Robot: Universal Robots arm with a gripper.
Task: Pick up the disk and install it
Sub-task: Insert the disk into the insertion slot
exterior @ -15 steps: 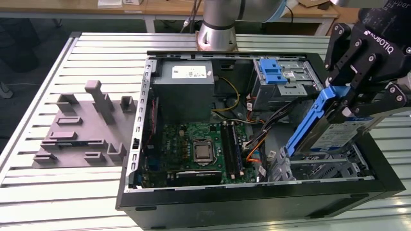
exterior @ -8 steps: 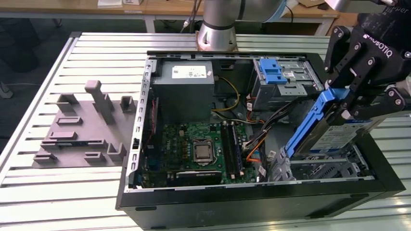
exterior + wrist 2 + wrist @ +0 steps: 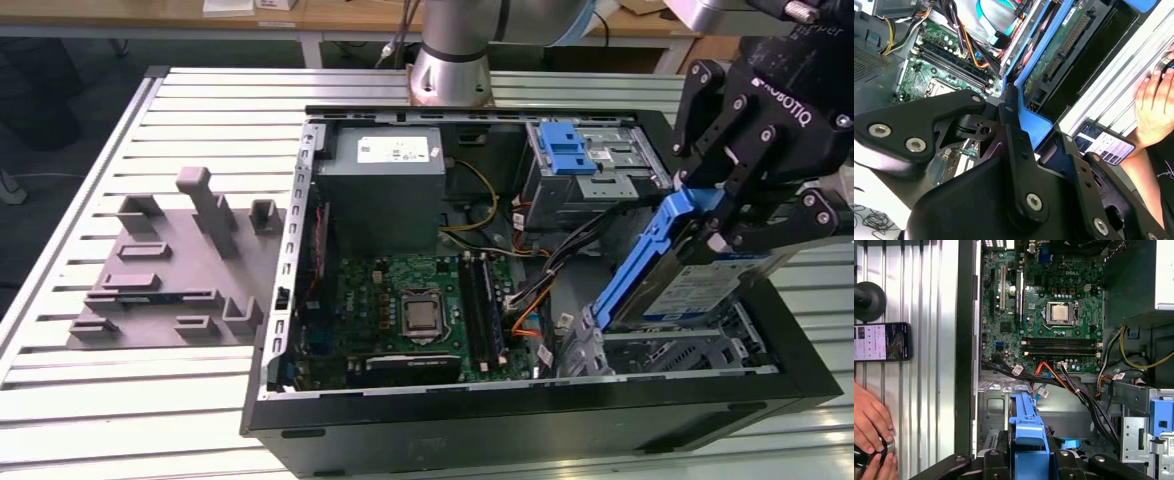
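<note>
Exterior view: we saw the gripper (image 3: 747,225) pinching the disk (image 3: 694,285) tilted over the case's (image 3: 534,410) drive bay, angled for insertion. Both wrist views: blue carrier sat clamped between the fingers (image 3: 1014,130), motherboard (image 3: 1049,305) beyond.

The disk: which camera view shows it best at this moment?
The exterior view: the disk hangs tilted in the gripper over the open computer case, its label and blue bracket both showing. The second wrist view gives its underside close up. The first wrist view gives the end of its bracket.
</note>
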